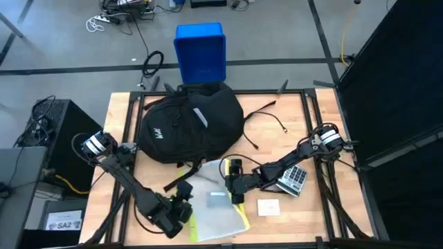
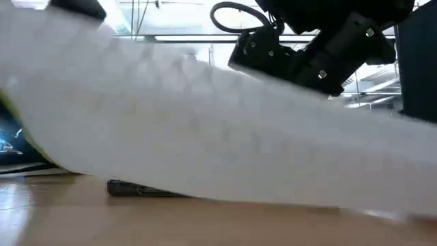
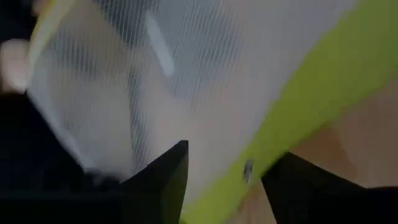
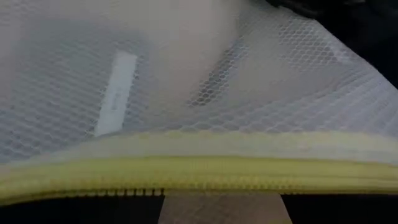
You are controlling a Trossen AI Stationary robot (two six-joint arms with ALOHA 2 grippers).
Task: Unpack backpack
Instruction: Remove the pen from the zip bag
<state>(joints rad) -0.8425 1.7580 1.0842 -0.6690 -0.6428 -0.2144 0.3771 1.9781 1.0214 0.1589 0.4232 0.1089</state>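
The black backpack (image 1: 187,123) lies on the far half of the table, left of the middle. In front of it is a white mesh pouch (image 1: 216,204) with a yellow zip edge. Seen level, the pouch (image 2: 205,123) slopes from high on the left to low on the right. My left gripper (image 1: 181,209) is at the pouch's left edge, open around it. My right gripper (image 1: 235,188) stands over the pouch's far right part. In its wrist view the pouch's zip edge (image 4: 199,165) covers its fingers, whose dark bases stand well apart. My left gripper has the pouch's yellow-edged border (image 3: 249,168) between its two fingers (image 3: 168,180), coming level from the table's left side. That end of the pouch is raised off the table while the other end slopes down. One layer or several, I cannot tell. My right gripper: the pouch hides its fingertips, so I cannot tell whether it touches the pouch.
A calculator (image 1: 294,180) and a white card (image 1: 268,206) lie right of the pouch. A black cable (image 1: 266,124) lies right of the backpack. A blue box (image 1: 201,52) stands beyond the far edge. A dark object (image 2: 136,188) lies on the table under the raised pouch.
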